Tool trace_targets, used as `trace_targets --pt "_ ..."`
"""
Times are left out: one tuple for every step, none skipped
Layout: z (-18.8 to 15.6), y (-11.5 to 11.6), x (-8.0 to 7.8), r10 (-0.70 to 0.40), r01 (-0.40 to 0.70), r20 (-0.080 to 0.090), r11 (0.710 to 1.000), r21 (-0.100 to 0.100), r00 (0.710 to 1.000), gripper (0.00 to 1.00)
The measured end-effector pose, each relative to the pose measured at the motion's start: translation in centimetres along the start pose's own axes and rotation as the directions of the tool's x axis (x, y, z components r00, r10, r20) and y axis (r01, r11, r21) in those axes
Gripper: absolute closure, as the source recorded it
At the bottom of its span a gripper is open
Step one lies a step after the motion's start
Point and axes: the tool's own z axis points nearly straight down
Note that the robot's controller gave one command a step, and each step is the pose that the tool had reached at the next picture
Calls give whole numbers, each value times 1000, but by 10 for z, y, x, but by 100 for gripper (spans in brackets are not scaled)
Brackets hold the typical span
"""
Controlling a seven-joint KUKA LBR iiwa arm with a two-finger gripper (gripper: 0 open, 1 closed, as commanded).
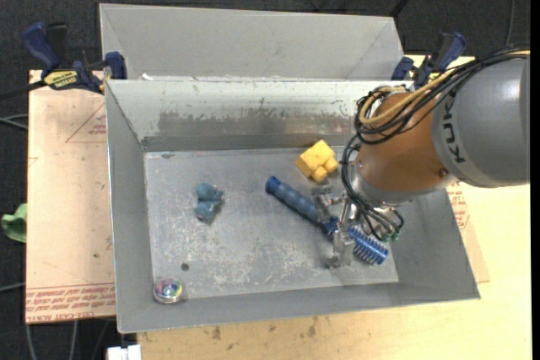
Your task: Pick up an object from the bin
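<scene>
At the lower left corner of the bin [245, 261] lies a small round shiny disc [167, 291], well apart from everything else. Further right and higher, in the left half of the floor, sits a light blue crumpled lump [207, 202]. Right of centre a blue brush [295, 200] lies on a slant, its dark handle pointing to the upper left and its bristled head to the lower right. Just above the handle, near the back wall, rests a yellow block [317, 160]. The tool [341, 247] is down at the bin floor at the right, directly at the brush where handle meets head, with the bristles showing just to its right. Whether the tool is open, closed or gripping the brush cannot be told. The arm [405, 152] comes in from the right above it.
</scene>
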Motion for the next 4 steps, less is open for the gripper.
trace_targets --pt "-3 1 -4 -1 1 14 1000 0 1000 100" --pt "0 0 0 -1 1 0 1000 0 1000 0" --pt "-3 1 -4 -1 1 15 1000 0 1000 100" --pt "0 0 0 -1 1 0 1000 0 1000 0"
